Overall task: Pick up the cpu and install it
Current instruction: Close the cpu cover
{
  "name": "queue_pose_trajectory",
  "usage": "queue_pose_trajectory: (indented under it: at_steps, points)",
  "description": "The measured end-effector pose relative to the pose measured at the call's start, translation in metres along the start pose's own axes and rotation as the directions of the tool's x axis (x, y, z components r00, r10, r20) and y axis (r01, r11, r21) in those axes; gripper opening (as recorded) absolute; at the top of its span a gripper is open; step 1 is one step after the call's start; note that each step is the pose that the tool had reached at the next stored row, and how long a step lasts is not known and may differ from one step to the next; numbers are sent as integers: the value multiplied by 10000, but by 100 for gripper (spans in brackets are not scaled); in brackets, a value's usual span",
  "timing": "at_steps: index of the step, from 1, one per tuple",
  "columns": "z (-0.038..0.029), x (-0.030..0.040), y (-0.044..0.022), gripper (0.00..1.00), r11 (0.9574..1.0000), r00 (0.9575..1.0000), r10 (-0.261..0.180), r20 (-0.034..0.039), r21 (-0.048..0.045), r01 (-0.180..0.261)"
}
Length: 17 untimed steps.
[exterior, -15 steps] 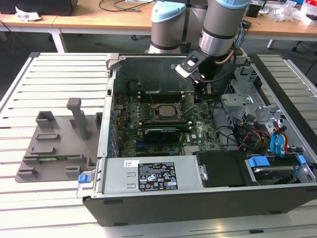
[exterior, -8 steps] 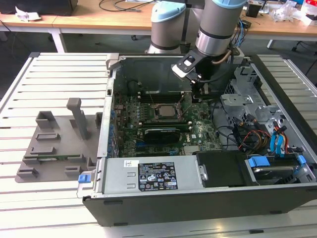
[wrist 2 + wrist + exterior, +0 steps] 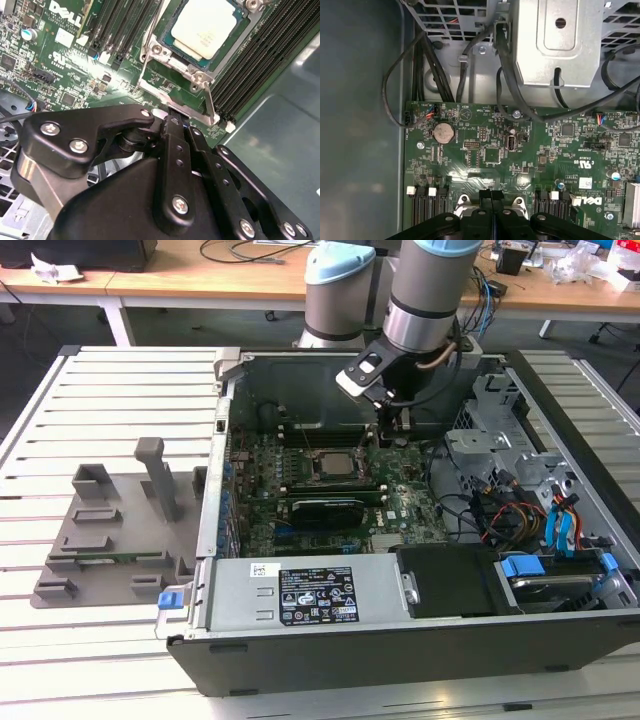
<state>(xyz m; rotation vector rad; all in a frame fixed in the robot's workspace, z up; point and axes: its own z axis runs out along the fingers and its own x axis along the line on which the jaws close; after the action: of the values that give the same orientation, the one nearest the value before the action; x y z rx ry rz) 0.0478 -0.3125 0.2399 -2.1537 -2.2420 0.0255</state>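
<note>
Gripper (image 3: 392,430) hangs inside the open computer case (image 3: 350,665), just right of frame centre in the exterior view. In the first wrist view its fingertips (image 3: 485,200) meet with nothing between them: closed, empty. The cpu (image 3: 333,465) sits at frame centre in the exterior view, pale top up, in the socket bracket (image 3: 165,90) on the motherboard (image 3: 410,510). In the second wrist view the closed tips are just beside the bracket's edge and its lever (image 3: 209,102). Cannot tell whether the bracket is latched or the chip lies fully flat. Risks, as judged: a low sideways move could catch the lever or scrape the board. Pressing on a tilted chip could bend socket contacts. The memory slots (image 3: 265,55) close by leave little room for error.
</note>
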Motion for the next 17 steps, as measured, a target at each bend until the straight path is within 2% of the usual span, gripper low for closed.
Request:
queue_pose_trajectory:
  at_steps: [7, 17]
  points:
    - [7, 7, -187, 11, 10000, 10000, 0, 0, 0, 0]
    - [15, 15, -376, 11, 10000, 10000, 0, 0, 0, 0]
